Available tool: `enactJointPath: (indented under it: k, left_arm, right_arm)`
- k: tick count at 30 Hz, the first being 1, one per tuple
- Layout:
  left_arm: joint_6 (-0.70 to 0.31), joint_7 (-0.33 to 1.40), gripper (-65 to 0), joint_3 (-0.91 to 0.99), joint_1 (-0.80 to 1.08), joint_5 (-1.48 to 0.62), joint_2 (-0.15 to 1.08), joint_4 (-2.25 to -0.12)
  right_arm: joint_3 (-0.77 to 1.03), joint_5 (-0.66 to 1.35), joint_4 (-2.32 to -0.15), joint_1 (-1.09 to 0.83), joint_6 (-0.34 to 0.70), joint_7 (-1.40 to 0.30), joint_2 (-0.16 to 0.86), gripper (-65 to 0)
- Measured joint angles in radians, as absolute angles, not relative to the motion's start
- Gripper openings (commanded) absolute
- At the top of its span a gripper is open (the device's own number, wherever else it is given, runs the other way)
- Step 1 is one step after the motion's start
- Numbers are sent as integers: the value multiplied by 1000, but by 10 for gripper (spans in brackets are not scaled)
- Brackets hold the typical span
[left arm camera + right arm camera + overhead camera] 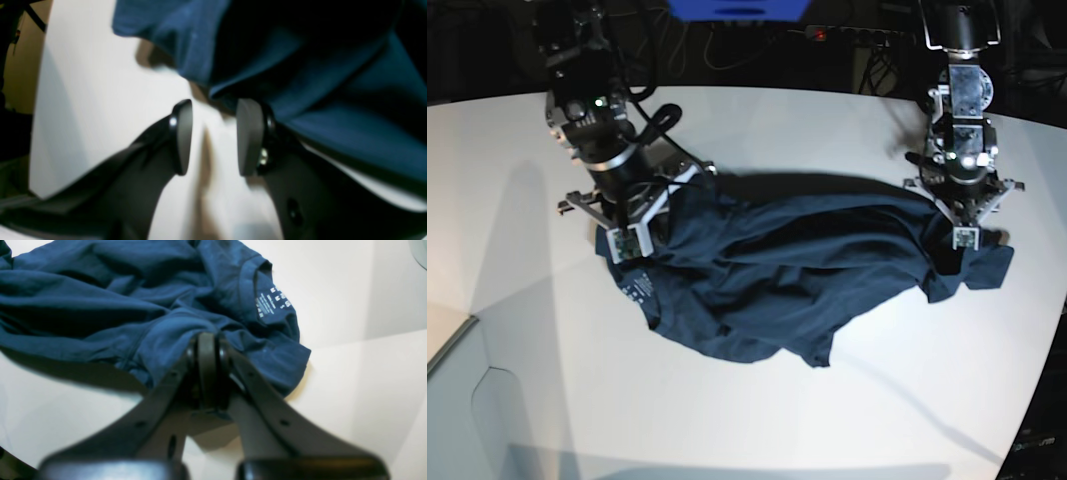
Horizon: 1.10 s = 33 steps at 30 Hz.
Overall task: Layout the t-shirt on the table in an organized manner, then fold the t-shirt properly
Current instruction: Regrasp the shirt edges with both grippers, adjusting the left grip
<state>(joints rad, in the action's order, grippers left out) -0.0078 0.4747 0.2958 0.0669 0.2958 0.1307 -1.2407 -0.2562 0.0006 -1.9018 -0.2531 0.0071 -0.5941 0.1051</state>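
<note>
Left wrist: left gripper jaws apart, empty, over table; t-shirt just beyond.
Right wrist: right gripper pinches t-shirt near collar.
Base: both arms reach down; t-shirt crumpled mid-table between them.

Soft wrinkled navy cloth t-shirt, smooth matte white table

Dark backdrop — tangled cables, blue panel, power strip behind.
</note>
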Motion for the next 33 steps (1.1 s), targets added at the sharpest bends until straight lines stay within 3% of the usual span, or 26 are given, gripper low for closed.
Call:
enactJointPath:
  k: [2, 4, 5, 10, 18, 24, 27, 33]
  left_arm:
    - [-8, 447, -513, 268, 69, 298, 140, -1230]
    - [-7, 399, -628, 258, 75, 299, 144, -1228]
    - [-7, 390, -650, 258, 75, 300, 142, -1229]
    - [-6, 416, -650, 260, 107, 300, 138, -1296]
    - [-5, 408, -650, 267, 226, 300, 136, -1620]
    - [-8, 405, -648, 331, 248, 303, 113, -1622]
    - [-11, 411, -582, 332, 256, 306, 113, -1594]
    - [-10, 411, -239, 335, 266, 310, 113, -1590]
  right_arm:
    - [-256, 1, -1902, -253, 7, -593, 105, -650]
    - [-256, 1, -1902, -253, 7, -595, 105, -650]
    - [-256, 1, -1901, -252, 7, -594, 105, -650]
    - [-250, 1, -1900, -250, 7, -594, 105, -650]
    - [-250, 1, -1900, -250, 7, -590, 110, -650]
    - [-250, 1, -1900, -250, 7, -590, 110, -650]
    - [-252, 1, -1900, -250, 7, -590, 110, -650]
    - [-252, 1, -1900, -249, 7, -590, 107, -650]
